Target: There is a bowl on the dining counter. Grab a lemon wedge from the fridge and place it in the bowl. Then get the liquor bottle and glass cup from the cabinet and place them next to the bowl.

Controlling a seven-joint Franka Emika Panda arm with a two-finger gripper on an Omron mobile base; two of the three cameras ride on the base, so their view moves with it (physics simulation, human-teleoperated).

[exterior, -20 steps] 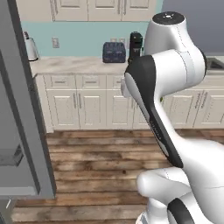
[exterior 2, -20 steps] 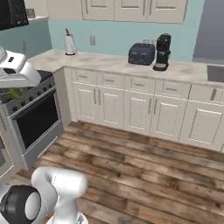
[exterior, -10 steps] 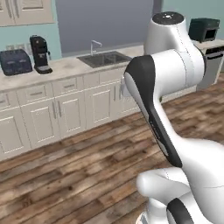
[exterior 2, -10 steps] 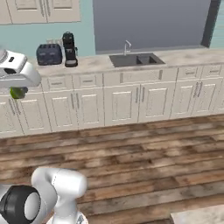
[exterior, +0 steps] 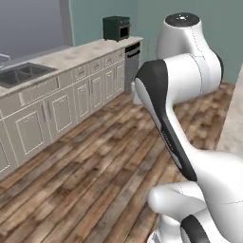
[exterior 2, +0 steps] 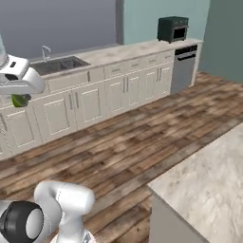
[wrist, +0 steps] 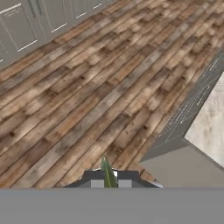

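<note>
My gripper (exterior 2: 19,96) hangs at the left edge of the right base view, shut on a small green lemon wedge (exterior 2: 19,100). In the hand view the lemon wedge (wrist: 106,169) stands as a thin green sliver between the gripper's (wrist: 107,180) dark tips, high above the wooden floor. A corner of the dining counter (exterior 2: 209,180), beige marbled stone, reaches in at the lower right, well right of the gripper. That corner of the dining counter (wrist: 210,127) also lies to the right in the hand view. The bowl, fridge, liquor bottle and glass cup are out of view.
A wall counter over cream cabinets runs along the back, with a sink (exterior 2: 57,64) and a dark toaster oven (exterior 2: 173,28) on it. A dishwasher (exterior 2: 184,66) closes its right end. Wooden floor (exterior 2: 142,137) lies between that counter and the island.
The whole scene has slid left as the base turns right: coffee machine and toaster are gone, sink, toaster oven and dining counter corner have come in. The gripper stays shut on the wedge.
</note>
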